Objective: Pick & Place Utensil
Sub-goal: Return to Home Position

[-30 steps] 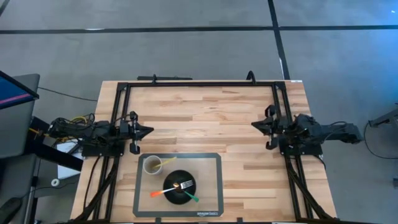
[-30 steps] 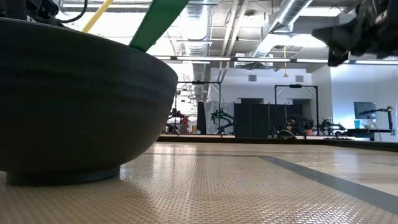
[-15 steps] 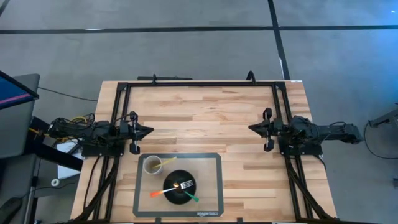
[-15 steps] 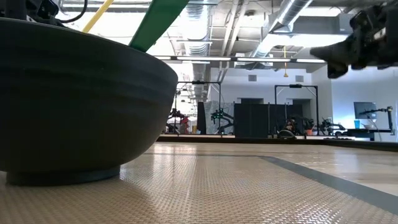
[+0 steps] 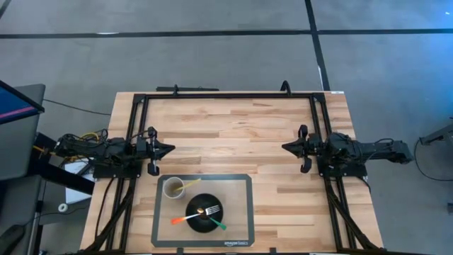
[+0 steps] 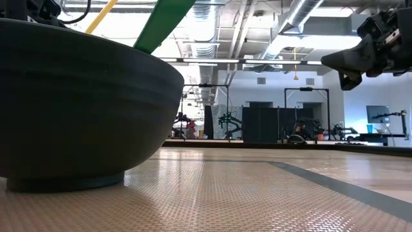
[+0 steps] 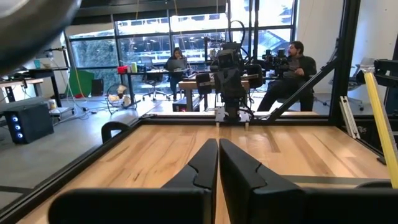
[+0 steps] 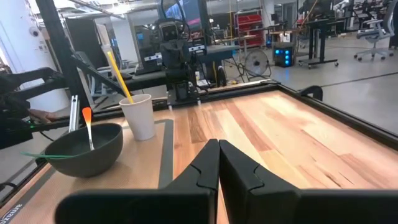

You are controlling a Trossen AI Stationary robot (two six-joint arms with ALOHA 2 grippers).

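Only real change from a second ago: the right gripper (image 5: pixel 285 147) has shifted slightly over the right side of the table (image 5: pixel 233 127), and in the low view it now sits lower in the top corner. The left gripper (image 5: pixel 171 148) hasn't budged over the left side. Nothing on the mat (image 5: pixel 244 205) has moved either.

The high view gives the layout. The mat is at the table edge nearest the bottom of that picture, with the bowl (image 5: pixel 204 214) on it and the cup (image 5: pixel 173 188) just up-left of the bowl. The straw (image 5: pixel 191 183) stands in the cup, leaning toward the bowl. The fork (image 5: pixel 185 217) lies in the bowl with its orange handle sticking out over the rim, next to a green utensil (image 5: pixel 221 225).

The low view is mostly bowl wall. The wrist views are the ones that show the fingers: both pairs are pressed together, pinching nothing and touching nothing. The left wrist view also catches people (image 7: pixel 292 68) seated beyond the table.
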